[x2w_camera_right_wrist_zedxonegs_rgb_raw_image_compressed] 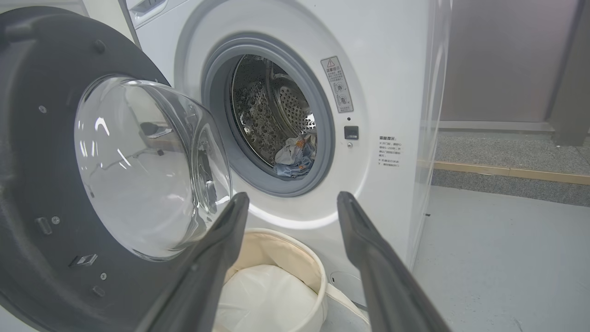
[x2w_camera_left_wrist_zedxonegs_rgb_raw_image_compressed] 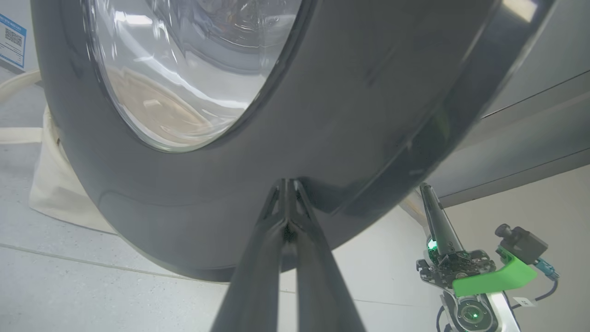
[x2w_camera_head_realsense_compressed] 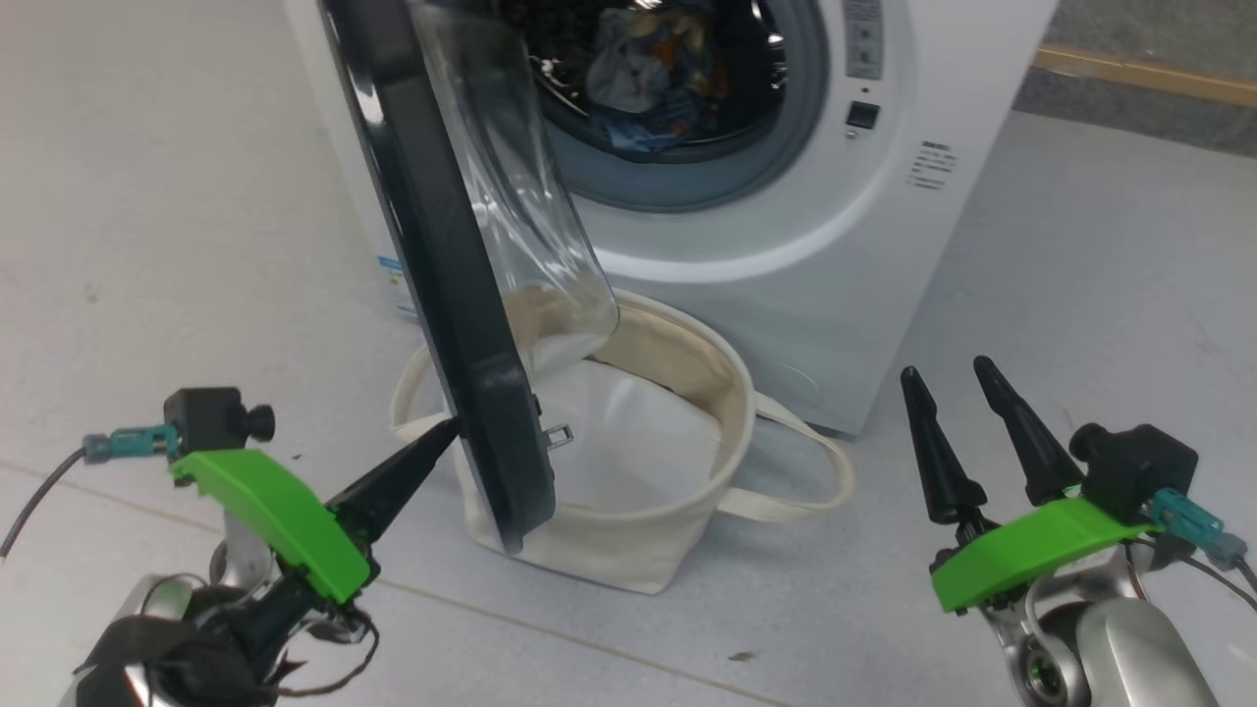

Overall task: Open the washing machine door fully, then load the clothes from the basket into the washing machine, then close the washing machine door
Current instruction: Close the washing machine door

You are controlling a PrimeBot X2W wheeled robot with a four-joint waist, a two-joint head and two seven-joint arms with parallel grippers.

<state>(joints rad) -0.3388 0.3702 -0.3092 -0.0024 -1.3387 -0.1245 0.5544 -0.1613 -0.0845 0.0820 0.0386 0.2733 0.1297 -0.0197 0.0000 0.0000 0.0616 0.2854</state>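
Pale grey floor (x2w_camera_head_realsense_compressed: 147, 196) lay around the washing machine (x2w_camera_head_realsense_compressed: 835, 275), its drum holding the clothes (x2w_camera_head_realsense_compressed: 643, 79); the basket (x2w_camera_head_realsense_compressed: 609, 550) before it held a white sheet (x2w_camera_head_realsense_compressed: 628, 442). Closing seemed the step in hand: the left gripper (x2w_camera_head_realsense_compressed: 447, 430), fingers pressed together on nothing, touched the outer rim of the washing machine door (x2w_camera_head_realsense_compressed: 442, 295) (half open). Next, a steady push toward the machine. The right gripper (x2w_camera_head_realsense_compressed: 948, 378) hung before the machine, spread wide, empty.

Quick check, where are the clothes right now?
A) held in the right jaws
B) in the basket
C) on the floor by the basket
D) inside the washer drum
D: the clothes lie bunched at the bottom of the steel drum of the washing machine, while the basket shows a plain white sheet inside it.
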